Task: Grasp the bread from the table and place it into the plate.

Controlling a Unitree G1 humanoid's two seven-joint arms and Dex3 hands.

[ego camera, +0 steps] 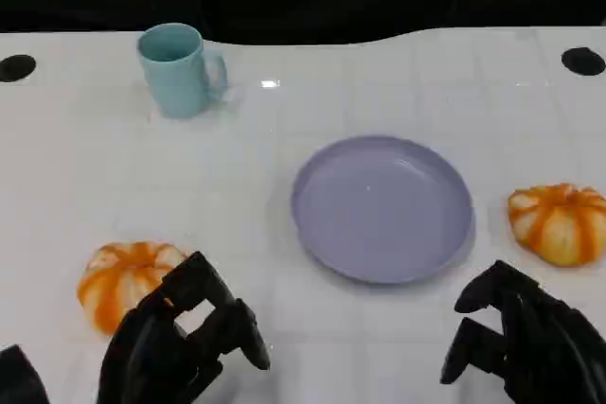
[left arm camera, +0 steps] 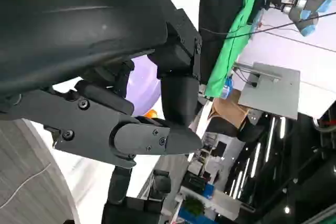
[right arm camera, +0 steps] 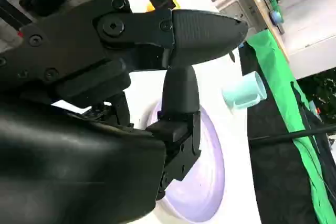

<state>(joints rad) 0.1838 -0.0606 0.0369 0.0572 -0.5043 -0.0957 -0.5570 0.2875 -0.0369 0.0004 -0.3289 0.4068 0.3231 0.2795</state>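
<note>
Two round orange-and-white breads lie on the white table: one [ego camera: 128, 276] at the front left, the other [ego camera: 561, 222] at the right edge. Between them sits an empty lilac plate [ego camera: 382, 207], also visible past the fingers in the left wrist view [left arm camera: 144, 82] and the right wrist view [right arm camera: 205, 182]. My left hand [ego camera: 185, 342] hovers just in front of the left bread, overlapping its near edge, fingers loosely bent and holding nothing. My right hand [ego camera: 525, 342] hangs at the front right, below the right bread and clear of it, fingers loosely bent and empty.
A light blue mug [ego camera: 178, 69] stands at the back left, also in the right wrist view [right arm camera: 244, 92]. Black round marks [ego camera: 16, 67] [ego camera: 582, 61] sit near the table's far corners. The dark far edge runs behind the mug.
</note>
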